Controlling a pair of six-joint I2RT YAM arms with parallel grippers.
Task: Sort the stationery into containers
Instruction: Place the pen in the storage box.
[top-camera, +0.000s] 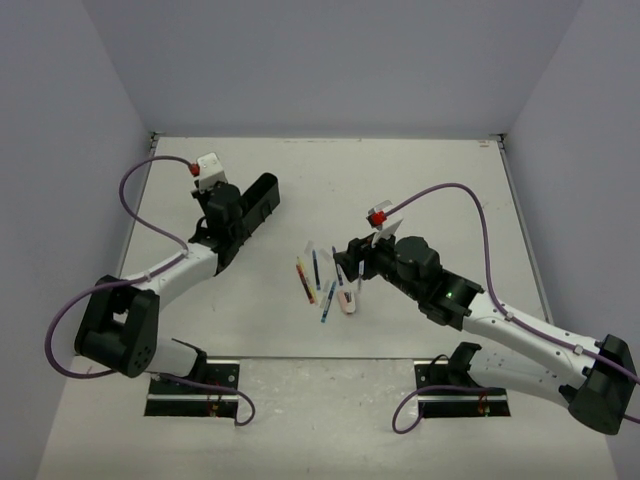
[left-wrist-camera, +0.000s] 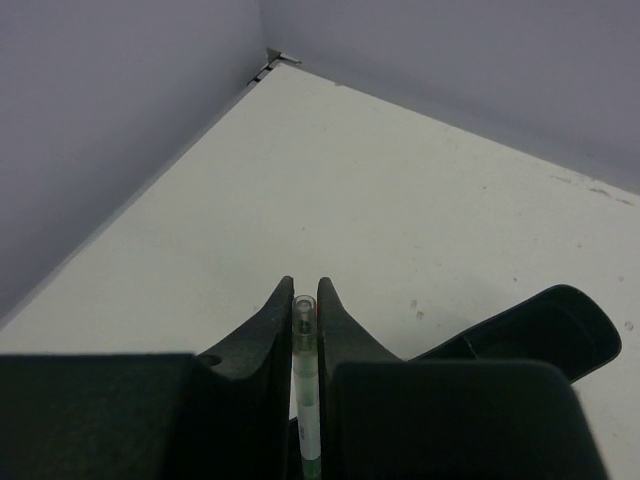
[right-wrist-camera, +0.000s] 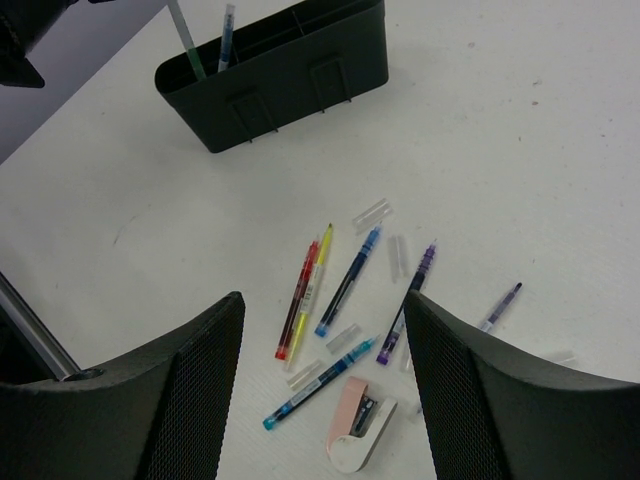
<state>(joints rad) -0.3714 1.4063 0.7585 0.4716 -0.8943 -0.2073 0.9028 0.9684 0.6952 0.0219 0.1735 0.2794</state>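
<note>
Left gripper (left-wrist-camera: 305, 292) around pen (left-wrist-camera: 306, 400), over tray (left-wrist-camera: 560, 325)

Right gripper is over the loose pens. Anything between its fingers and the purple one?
Nothing visible. The right gripper hangs open above the purple pen, which lies on bare table. A blue pen and clear caps lie close beside it, not on top.

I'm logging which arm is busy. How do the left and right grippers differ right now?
The left gripper is shut on a clear pen; the right gripper is open and empty. The left gripper is at the black tray; the right gripper hangs above the loose pens. Both are black.
</note>
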